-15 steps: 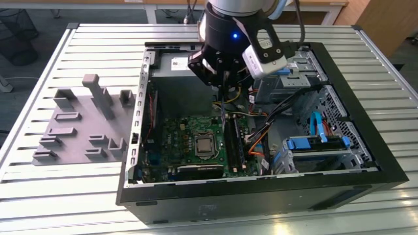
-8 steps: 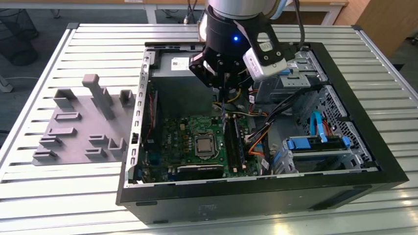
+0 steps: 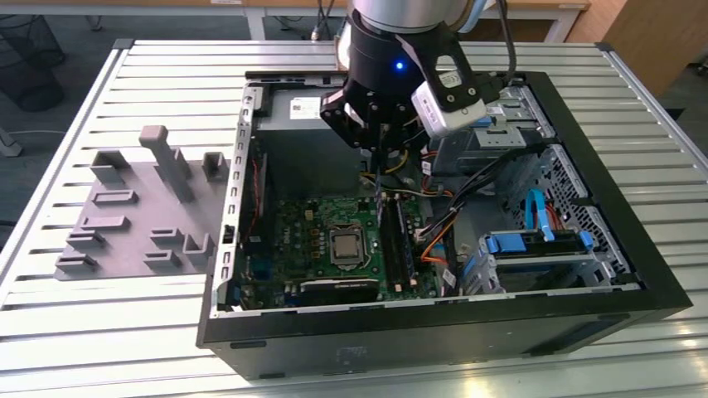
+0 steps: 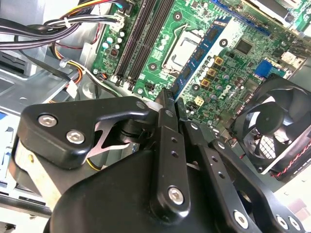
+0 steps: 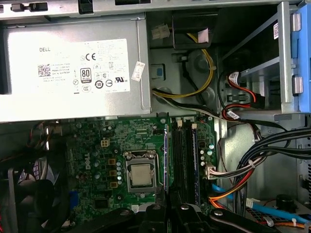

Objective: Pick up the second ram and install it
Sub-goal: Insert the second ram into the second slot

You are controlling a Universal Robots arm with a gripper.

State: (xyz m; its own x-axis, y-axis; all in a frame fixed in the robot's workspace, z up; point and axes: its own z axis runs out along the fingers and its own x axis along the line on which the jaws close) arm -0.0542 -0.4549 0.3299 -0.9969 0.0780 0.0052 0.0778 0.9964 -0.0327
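Claw (image 4: pixel 171 104) pinching the second ram (image 4: pixel 199 58) edge-on, hanging over the motherboard (image 5: pixel 104 141) beside the CPU socket (image 5: pixel 142 174). Pick-up done; seating in the slots (image 5: pixel 181 155) looks unfinished.

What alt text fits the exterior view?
A robot arm's gripper hangs over the motherboard inside an open computer case, holding a thin RAM stick edge-on. The case lies on a slatted table, with a grey tray at the exterior view's left.
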